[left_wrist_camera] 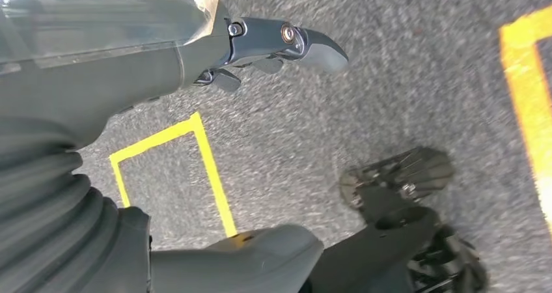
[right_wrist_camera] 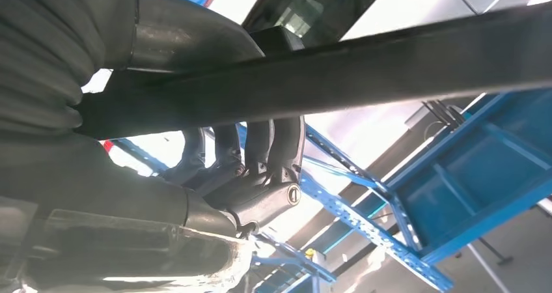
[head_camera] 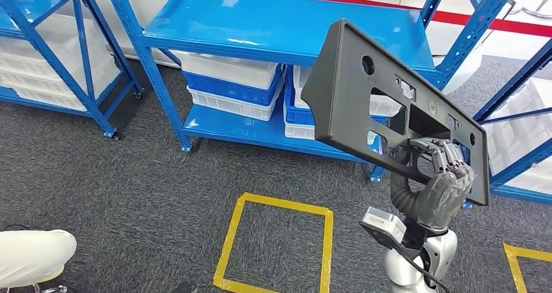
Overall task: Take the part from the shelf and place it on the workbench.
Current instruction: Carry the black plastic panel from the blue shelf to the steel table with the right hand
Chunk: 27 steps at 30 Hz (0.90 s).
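Note:
The part (head_camera: 351,91) is a flat dark grey plastic panel with several cutouts, held up tilted in front of the blue shelf (head_camera: 273,26). My right hand (head_camera: 442,176) grips its lower right edge, fingers (head_camera: 437,151) wrapped over the front face. In the right wrist view the part (right_wrist_camera: 390,65) runs across as a dark bar, with the right hand (right_wrist_camera: 247,176) curling its fingers (right_wrist_camera: 260,150) around the edge. My left hand (left_wrist_camera: 130,78) hangs over the floor holding nothing, fingers (left_wrist_camera: 306,42) slightly bent and apart from the thumb (left_wrist_camera: 260,254).
Blue racks stand ahead, left (head_camera: 84,58) and right (head_camera: 521,111). White and blue crates (head_camera: 234,84) sit on the lower shelf. Yellow tape squares (head_camera: 280,247) mark the grey carpet. A pale rounded shape (head_camera: 32,257) sits at the lower left.

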Motion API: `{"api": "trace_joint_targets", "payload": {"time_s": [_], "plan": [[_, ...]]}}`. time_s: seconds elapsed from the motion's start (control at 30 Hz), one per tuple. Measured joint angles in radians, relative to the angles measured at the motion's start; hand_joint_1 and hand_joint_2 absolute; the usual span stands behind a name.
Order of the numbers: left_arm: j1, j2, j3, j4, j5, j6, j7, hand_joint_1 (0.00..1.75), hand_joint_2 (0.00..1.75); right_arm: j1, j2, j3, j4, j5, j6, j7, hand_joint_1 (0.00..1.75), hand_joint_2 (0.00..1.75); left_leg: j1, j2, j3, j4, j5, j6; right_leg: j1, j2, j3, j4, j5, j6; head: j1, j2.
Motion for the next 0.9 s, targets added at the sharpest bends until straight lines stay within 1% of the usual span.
{"api": "trace_joint_targets", "payload": {"time_s": [0.03,0.07,0.1,0.13,0.17,0.2,0.23,0.27,0.3,0.33,0.37,0.4,0.43,0.47,0.5,0.53,0.57,0.6,0.63,0.67,0.7,0.73,0.77,0.8,0.83,0.87,0.9], "plan": [[0.0,0.0,0.0,0.0,0.0,0.0,0.0,0.0,1.75,0.0,-0.001,-0.001,0.0,-0.001,0.0,0.0,1.75,1.75,0.0,0.0,-0.014,0.001,0.011,-0.002,0.0,0.0,0.028,-0.023,0.019,0.01,0.0,0.0],[0.0,0.0,0.0,0.0,0.0,0.0,0.0,0.0,1.75,0.0,-0.001,-0.001,0.0,-0.003,0.0,0.0,1.75,1.75,0.0,0.001,-0.027,0.002,0.021,-0.005,-0.001,0.0,0.071,-0.077,0.041,0.019,0.0,0.0],[0.0,0.0,0.0,0.0,0.0,0.0,0.0,0.0,1.75,-0.001,-0.002,-0.002,0.0,-0.004,0.0,0.0,1.75,1.75,-0.002,0.0,-0.038,0.005,0.029,-0.01,-0.001,0.0,0.125,-0.149,0.054,0.022,0.001,0.0],[0.0,0.0,0.0,0.0,0.0,0.0,0.0,0.0,1.75,-0.002,-0.002,-0.002,0.0,-0.006,0.0,0.0,1.75,1.75,-0.003,0.0,-0.047,0.009,0.038,-0.015,0.002,0.001,0.172,-0.217,0.058,0.02,0.0,0.0],[0.0,0.0,0.0,0.0,0.0,0.0,0.0,0.0,1.75,-0.002,-0.002,-0.002,0.0,-0.008,0.0,0.001,1.75,1.75,-0.005,0.0,-0.053,0.012,0.046,-0.02,0.003,0.002,0.201,-0.267,0.056,0.014,-0.001,0.0],[0.0,0.0,0.0,0.0,0.0,0.0,-0.001,0.0,1.75,-0.002,-0.002,-0.002,0.0,-0.01,0.0,0.001,1.75,1.75,-0.007,0.0,-0.056,0.014,0.053,-0.025,0.006,0.003,0.213,-0.293,0.051,0.007,-0.002,0.0],[0.0,0.0,0.0,0.0,0.001,-0.001,-0.001,0.0,1.75,-0.001,-0.002,-0.003,0.0,-0.011,0.0,0.001,1.75,1.75,-0.006,0.0,-0.058,0.014,0.061,-0.031,0.008,0.004,0.21,-0.299,0.053,-0.001,-0.003,0.0],[0.001,0.0,0.0,0.0,0.001,-0.002,-0.001,0.0,1.75,-0.001,-0.002,-0.003,0.0,-0.012,0.0,0.001,1.75,1.75,-0.004,-0.001,-0.061,0.014,0.064,-0.036,0.003,0.003,0.202,-0.299,0.059,-0.01,-0.002,0.0],[0.001,0.001,0.0,0.0,0.001,-0.002,-0.001,0.0,1.75,-0.002,-0.002,-0.003,0.0,-0.013,0.0,0.001,1.75,1.75,-0.001,-0.003,-0.067,0.022,0.051,-0.042,0.0,0.002,0.196,-0.298,0.067,-0.021,-0.003,0.0],[0.002,0.001,0.0,0.0,0.001,-0.003,-0.001,0.0,1.75,-0.002,-0.002,-0.004,0.0,-0.013,0.0,0.001,1.75,1.75,0.001,-0.005,-0.077,0.046,0.02,-0.048,-0.003,0.001,0.189,-0.299,0.078,-0.033,-0.004,0.0],[0.002,0.001,0.0,0.0,0.0,-0.003,-0.002,0.0,1.75,-0.002,-0.002,-0.004,0.0,-0.014,0.0,0.0,1.75,1.75,0.004,-0.007,-0.091,0.089,-0.027,-0.054,-0.006,0.0,0.18,-0.299,0.09,-0.042,-0.006,0.0],[0.002,0.002,0.0,0.0,0.0,-0.004,-0.002,0.0,1.75,-0.002,-0.002,-0.004,0.0,-0.015,0.0,-0.001,1.75,1.75,0.006,-0.008,-0.107,0.148,-0.08,-0.059,-0.003,-0.001,0.17,-0.298,0.101,-0.047,-0.007,0.0],[0.002,0.002,0.0,0.0,-0.001,-0.004,-0.004,0.0,1.75,-0.001,-0.002,-0.005,0.0,-0.017,0.0,-0.003,1.75,1.75,0.007,-0.008,-0.122,0.216,-0.123,-0.064,-0.002,-0.001,0.158,-0.297,0.111,-0.048,-0.008,0.0],[0.002,0.002,0.0,0.0,-0.003,-0.005,-0.006,0.0,1.75,0.0,-0.002,-0.006,0.0,-0.019,0.0,-0.006,1.75,1.75,0.009,-0.008,-0.13,0.271,-0.145,-0.067,-0.001,-0.001,0.144,-0.295,0.121,-0.047,-0.008,0.0],[0.003,0.002,0.0,0.0,-0.005,-0.005,-0.008,0.0,1.75,0.001,-0.002,-0.007,0.0,-0.022,0.0,-0.01,1.75,1.75,0.01,-0.008,-0.124,0.299,-0.146,-0.068,-0.001,-0.001,0.131,-0.293,0.13,-0.045,-0.008,0.0],[0.003,0.002,0.0,0.0,-0.007,-0.005,-0.009,0.0,1.75,0.003,-0.002,-0.01,0.0,-0.024,0.0,-0.014,1.75,1.75,0.01,-0.008,-0.1,0.289,-0.129,-0.068,-0.001,-0.001,0.119,-0.291,0.138,-0.042,-0.008,0.0],[0.002,0.002,0.0,0.0,-0.008,-0.006,-0.01,0.0,1.75,0.005,-0.002,-0.013,0.0,-0.025,0.0,-0.018,1.75,1.75,0.011,-0.008,-0.057,0.242,-0.106,-0.066,-0.001,-0.001,0.11,-0.288,0.144,-0.039,-0.008,0.0],[0.002,0.002,0.0,0.0,-0.009,-0.006,-0.011,0.0,1.75,0.007,-0.002,-0.017,0.0,-0.026,0.0,-0.02,1.75,1.75,0.011,-0.009,-0.004,0.171,-0.09,-0.062,-0.001,0.0,0.103,-0.286,0.15,-0.035,-0.009,0.0],[0.001,0.002,0.0,0.0,-0.01,-0.007,-0.012,0.0,1.75,0.008,-0.002,-0.021,-0.001,-0.026,0.0,-0.022,1.75,1.75,0.01,-0.012,0.046,0.099,-0.083,-0.057,0.001,-0.001,0.098,-0.284,0.155,-0.029,-0.008,0.0],[0.0,0.002,0.0,0.0,-0.011,-0.008,-0.013,0.0,1.75,0.009,-0.002,-0.025,-0.002,-0.025,0.0,-0.022,1.75,1.75,0.008,-0.014,0.08,0.046,-0.084,-0.052,0.002,-0.001,0.094,-0.284,0.161,-0.023,-0.007,0.0],[-0.001,0.003,0.0,0.0,-0.012,-0.01,-0.014,0.0,1.75,0.01,-0.001,-0.028,-0.003,-0.023,0.0,-0.022,1.75,1.75,0.004,-0.016,0.098,0.015,-0.089,-0.046,0.002,-0.002,0.092,-0.284,0.167,-0.015,-0.007,0.0],[-0.001,0.004,0.0,0.0,-0.013,-0.011,-0.015,0.0,1.75,0.012,0.0,-0.029,-0.004,-0.02,0.0,-0.021,1.75,1.75,0.0,-0.017,0.1,0.006,-0.088,-0.04,0.002,-0.002,0.089,-0.285,0.174,-0.008,-0.007,0.0],[-0.001,0.004,0.0,0.0,-0.014,-0.013,-0.015,0.0,1.75,0.013,0.0,-0.031,-0.005,-0.017,0.0,-0.019,1.75,1.75,0.0,-0.015,0.094,0.003,-0.081,-0.031,0.003,-0.002,0.085,-0.284,0.179,-0.002,-0.007,0.0],[-0.002,0.003,0.0,0.0,-0.014,-0.015,-0.015,0.0,1.75,0.015,0.001,-0.032,-0.006,-0.014,0.0,-0.017,1.75,1.75,0.0,-0.012,0.088,-0.001,-0.071,-0.021,0.003,-0.001,0.076,-0.278,0.175,0.001,-0.007,0.0],[-0.003,0.003,0.0,0.0,-0.015,-0.016,-0.015,0.0,1.75,0.017,0.001,-0.033,-0.007,-0.011,0.0,-0.015,1.75,1.75,0.0,-0.009,0.078,-0.004,-0.059,-0.011,0.003,-0.001,0.062,-0.257,0.156,0.0,-0.004,0.0],[-0.004,0.003,0.0,0.0,-0.015,-0.016,-0.015,0.0,1.75,0.018,0.001,-0.034,-0.008,-0.008,0.0,-0.013,1.75,1.75,0.001,-0.006,0.066,-0.008,-0.046,-0.002,0.004,0.0,0.042,-0.218,0.122,-0.005,-0.002,0.0],[-0.006,0.003,0.0,0.0,-0.015,-0.016,-0.015,0.0,1.75,0.02,0.001,-0.035,-0.009,-0.006,0.0,-0.011,1.75,1.75,-0.001,-0.005,0.052,-0.008,-0.035,0.002,0.003,0.0,0.019,-0.158,0.079,-0.011,-0.001,0.0]]}}
